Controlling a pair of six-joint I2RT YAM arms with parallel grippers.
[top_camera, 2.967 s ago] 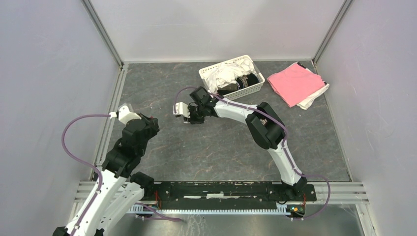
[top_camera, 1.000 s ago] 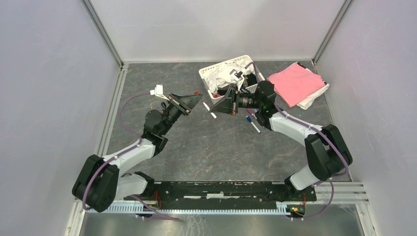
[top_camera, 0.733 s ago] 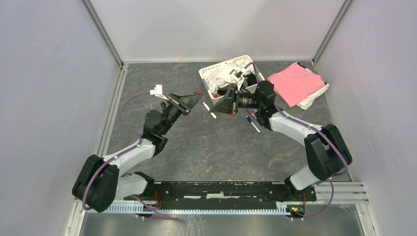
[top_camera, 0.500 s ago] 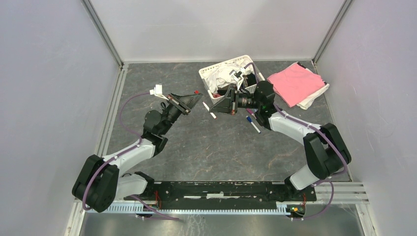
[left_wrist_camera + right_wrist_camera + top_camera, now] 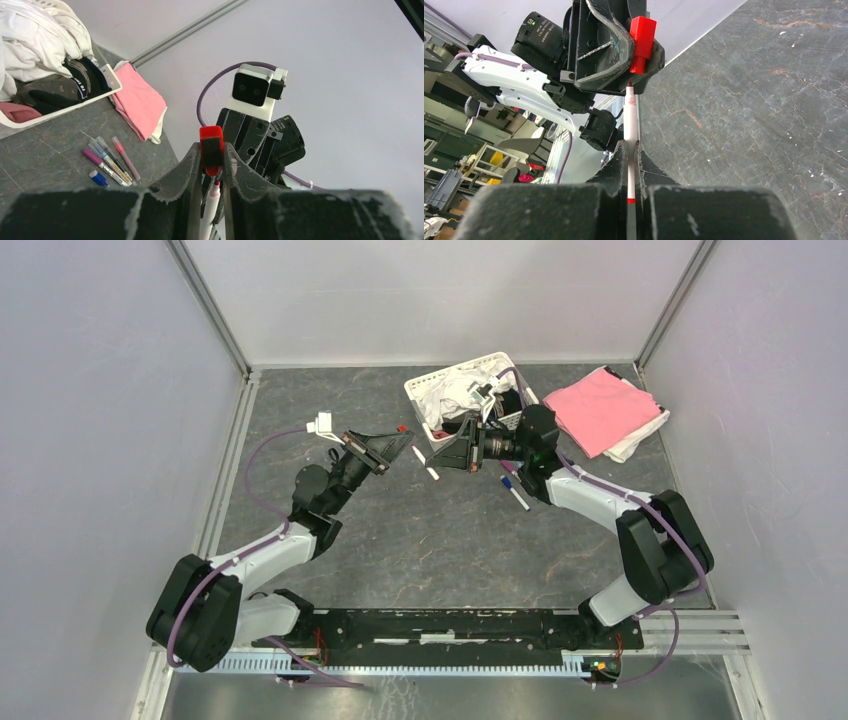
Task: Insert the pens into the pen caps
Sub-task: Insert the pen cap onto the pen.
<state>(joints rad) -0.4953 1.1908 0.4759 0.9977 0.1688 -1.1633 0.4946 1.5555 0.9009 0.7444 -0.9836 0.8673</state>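
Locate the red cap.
Centre of the left wrist view: the red cap is clamped in the left pincer, with the white pen in the right pincer just below it.

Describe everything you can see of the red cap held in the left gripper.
The red cap is a small, glossy, plastic-looking piece: a squarish block narrowing to a rounder end. It is pinched between the fingers of the left gripper, off the table. Its narrow end faces the tip of a white pen held by the right gripper. The tip sits at its mouth; whether it has entered is unclear.
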